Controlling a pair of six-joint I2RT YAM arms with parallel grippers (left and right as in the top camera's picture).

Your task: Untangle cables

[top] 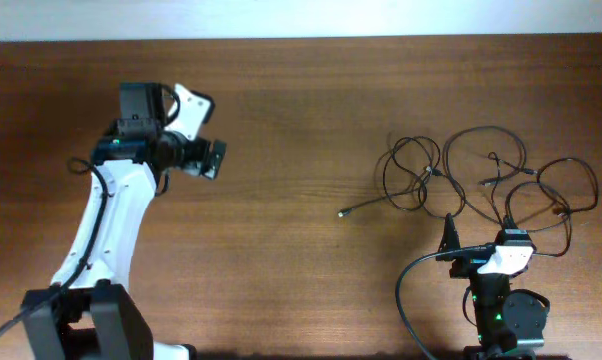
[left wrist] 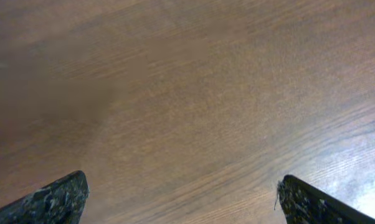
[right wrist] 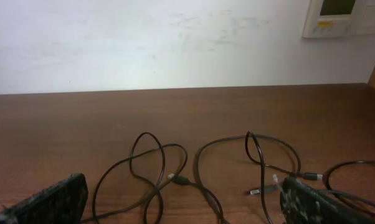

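The cables (top: pixel 481 180) lie in loose, overlapping black loops on the right half of the wooden table, and one plug tip (top: pixel 343 212) trails out to the left. My right gripper (top: pixel 479 240) sits just in front of them, open and holding nothing. In the right wrist view the cables (right wrist: pixel 194 174) spread between and beyond the open fingers (right wrist: pixel 50 202), with small metallic plugs (right wrist: pixel 255 191) showing. My left gripper (top: pixel 209 130) is open at the far left, well away from the cables. The left wrist view shows its gripper (left wrist: pixel 181 199) over bare wood.
The table (top: pixel 281 250) is brown wood with its far edge against a white wall (right wrist: pixel 175 43). A white wall panel (right wrist: pixel 337 17) hangs at the top right of the right wrist view. Each arm's own thick black cable (top: pixel 411 300) runs beside its base.
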